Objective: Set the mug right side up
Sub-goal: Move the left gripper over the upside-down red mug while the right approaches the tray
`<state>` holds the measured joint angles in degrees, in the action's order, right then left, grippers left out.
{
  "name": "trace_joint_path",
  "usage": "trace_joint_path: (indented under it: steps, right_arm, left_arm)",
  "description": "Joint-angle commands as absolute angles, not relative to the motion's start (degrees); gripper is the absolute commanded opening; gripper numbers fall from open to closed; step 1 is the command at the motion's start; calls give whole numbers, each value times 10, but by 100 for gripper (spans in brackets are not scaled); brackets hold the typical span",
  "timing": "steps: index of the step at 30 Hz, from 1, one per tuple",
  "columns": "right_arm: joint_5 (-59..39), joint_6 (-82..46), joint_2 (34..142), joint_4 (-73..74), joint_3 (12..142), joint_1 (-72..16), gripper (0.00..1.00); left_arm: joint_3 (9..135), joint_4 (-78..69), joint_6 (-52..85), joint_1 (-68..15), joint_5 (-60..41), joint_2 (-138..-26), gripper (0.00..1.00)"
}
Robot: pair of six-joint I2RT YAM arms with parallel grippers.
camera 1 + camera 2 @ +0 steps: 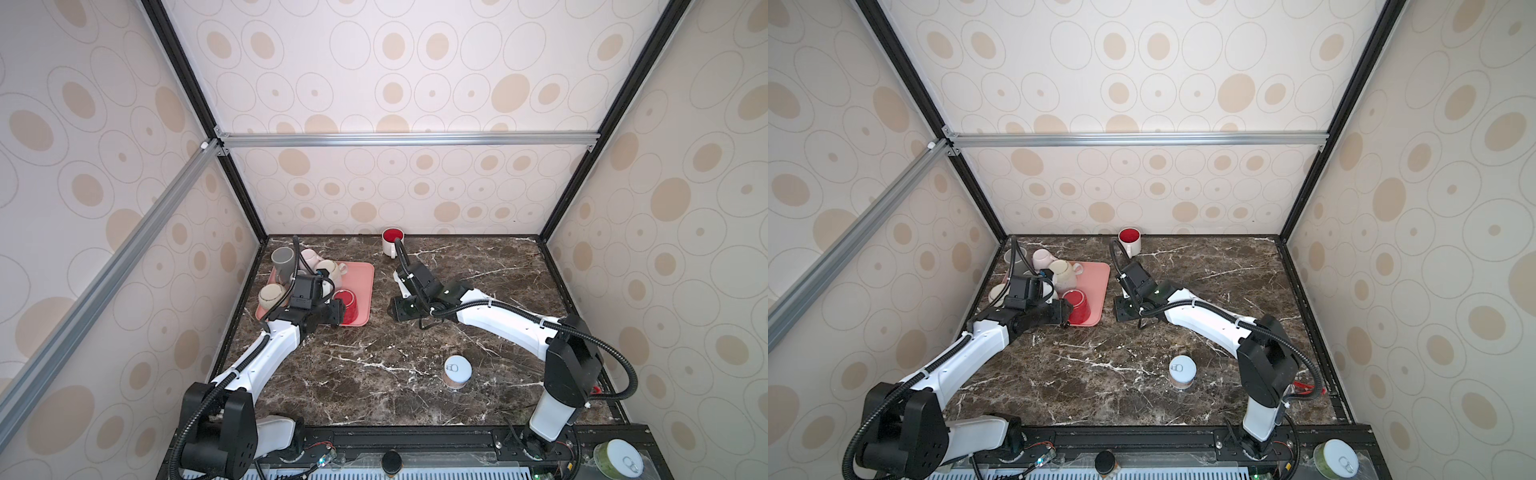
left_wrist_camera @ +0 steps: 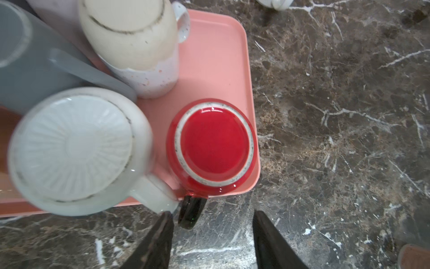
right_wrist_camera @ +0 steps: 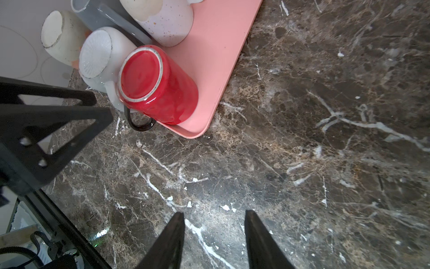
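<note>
Mugs (image 2: 130, 35), seven: six bunched at tray (image 1: 361, 282), red mug (image 2: 215, 142) among them, upside down in its near right corner; white mug (image 1: 392, 243) upright at rear edge of worktop (image 1: 498, 266). Cans (image 1: 457, 370), two. Left gripper (image 2: 211, 212), right gripper (image 3: 214, 212): both part-open, empty.

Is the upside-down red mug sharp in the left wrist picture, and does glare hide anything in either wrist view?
Left wrist view: the red mug base is sharp with small glints; the white ribbed mug beside it is soft. Right wrist view: a bright sheen on the marble table ahead of the right gripper, hiding nothing.
</note>
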<state>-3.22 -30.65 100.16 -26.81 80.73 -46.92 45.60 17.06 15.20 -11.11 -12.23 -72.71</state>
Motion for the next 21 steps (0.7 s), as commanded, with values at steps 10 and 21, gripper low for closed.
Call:
trace_joint_path:
  steps: [10, 21]
  right_arm:
    - [-11, -310, 982, -272, 757, -469, 46]
    - [17, -296, 964, -253, 750, -467, 46]
  left_arm:
    - [461, 77, 187, -109, -184, -793, 49]
    - [536, 41, 203, -116, -197, -893, 44]
